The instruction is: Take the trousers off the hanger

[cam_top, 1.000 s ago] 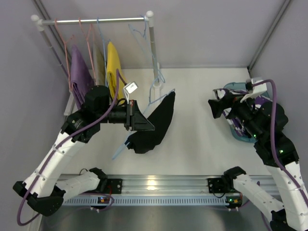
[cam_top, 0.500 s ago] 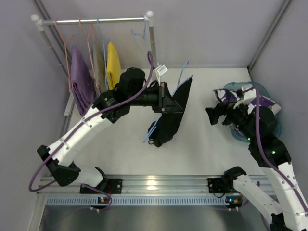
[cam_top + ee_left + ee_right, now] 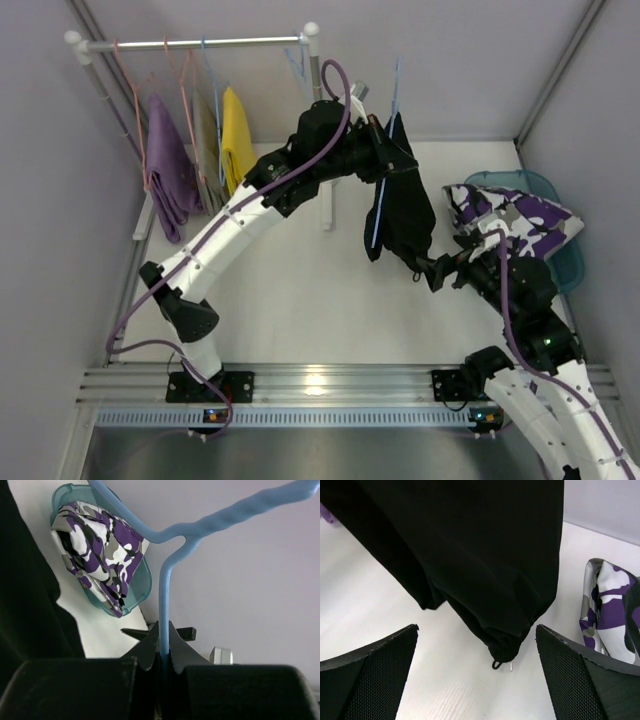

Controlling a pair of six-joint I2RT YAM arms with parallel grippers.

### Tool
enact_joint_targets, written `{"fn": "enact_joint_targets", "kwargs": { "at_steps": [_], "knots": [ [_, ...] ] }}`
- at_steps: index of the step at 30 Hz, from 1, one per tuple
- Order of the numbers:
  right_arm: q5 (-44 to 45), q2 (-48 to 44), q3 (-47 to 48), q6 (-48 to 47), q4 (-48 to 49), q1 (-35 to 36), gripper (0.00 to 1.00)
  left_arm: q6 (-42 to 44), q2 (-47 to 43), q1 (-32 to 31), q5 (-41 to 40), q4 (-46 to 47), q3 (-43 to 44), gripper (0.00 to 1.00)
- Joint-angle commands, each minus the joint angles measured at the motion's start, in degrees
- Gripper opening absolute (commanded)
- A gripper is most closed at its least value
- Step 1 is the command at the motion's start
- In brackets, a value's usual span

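Top external view showed the rail (image 3: 200, 43) at the far left of the table (image 3: 300, 290). A lilac garment (image 3: 165, 165) and a yellow garment (image 3: 236, 135) hung from it; neither belongs to the task.

Right of the rail's end post and clear of it, the left tool (image 3: 164, 655) was clamped narrowly on one shoulder of a blue hanger (image 3: 165, 600). The black trousers (image 3: 405, 215) were draped over this hanger and hung free above the table. Holding the hanger away from the rail and raised probably served to present the loose lower end of the cloth to the other arm.

Further right of the rail and nearer the arm bases, the right tool (image 3: 476, 626) stood wide open, fingers spread to either side of the trouser hem and its drawcord. No contact with the cloth was visible. This spread suits a pinch on the hem, followed by a pull to slide the trousers off the hanger bar.

Farthest right of the rail, the camouflage trousers (image 3: 515, 215) lay folded in a teal basket (image 3: 520, 177), evidently the deposit point.
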Motion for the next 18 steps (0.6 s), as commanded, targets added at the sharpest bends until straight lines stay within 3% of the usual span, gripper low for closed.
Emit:
{"fn": "enact_joint_targets", "kwargs": {
  "at_steps": [1,6,12,18],
  "knots": [
    [-4.14,0.29,-3.2,-5.74,8.24,-0.85,0.99,-4.65,0.63,0.02,-3.38,9.61,3.27,0.0],
    [-7.39,5.63,-9.08,-9.17,17.12,-0.5,1.0,-7.29,2.65,0.02,-1.89,11.9,5.46,0.0],
    [-7.4,15.39,-10.32,-7.07,31.62,1.7,0.99,-7.99,2.57,-0.07,-3.03,12.96,5.73,0.0],
    [-3.28,18.74,-12.78,-9.16,41.73,9.51,0.99,-9.22,3.18,-0.07,-2.94,14.8,7.4,0.0]
  ]
}}
